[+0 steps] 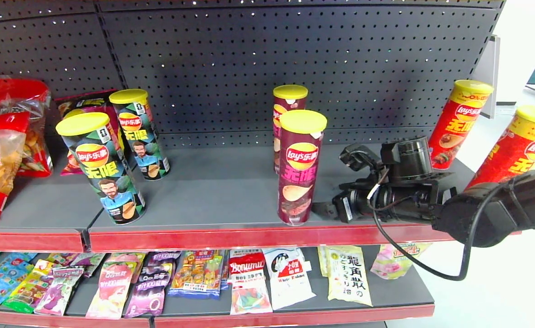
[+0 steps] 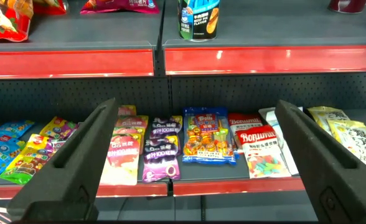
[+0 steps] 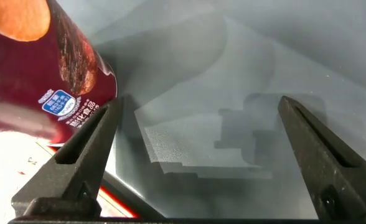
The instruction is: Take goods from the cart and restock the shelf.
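Note:
A purple chip can (image 1: pixel 300 168) with a yellow lid stands upright at the front edge of the grey upper shelf (image 1: pixel 231 191); a second purple can (image 1: pixel 287 102) stands behind it. My right gripper (image 1: pixel 324 210) is low over the shelf just right of the front can, open. In the right wrist view the can's base (image 3: pixel 52 68) lies beside one finger, outside the gap of the gripper (image 3: pixel 201 106), with bare shelf between the fingers. My left gripper (image 2: pixel 197 106) hangs open with nothing in it, facing the lower shelf's snack packets (image 2: pixel 208 137).
Two dark cans (image 1: pixel 105 168) (image 1: pixel 137 132) stand at the shelf's left, with snack bags (image 1: pixel 3 136) beyond them. Two red cans (image 1: pixel 461 123) (image 1: pixel 524 146) stand at the right end. Free shelf space lies between the dark and purple cans. Flat packets (image 1: pixel 194 278) line the lower shelf.

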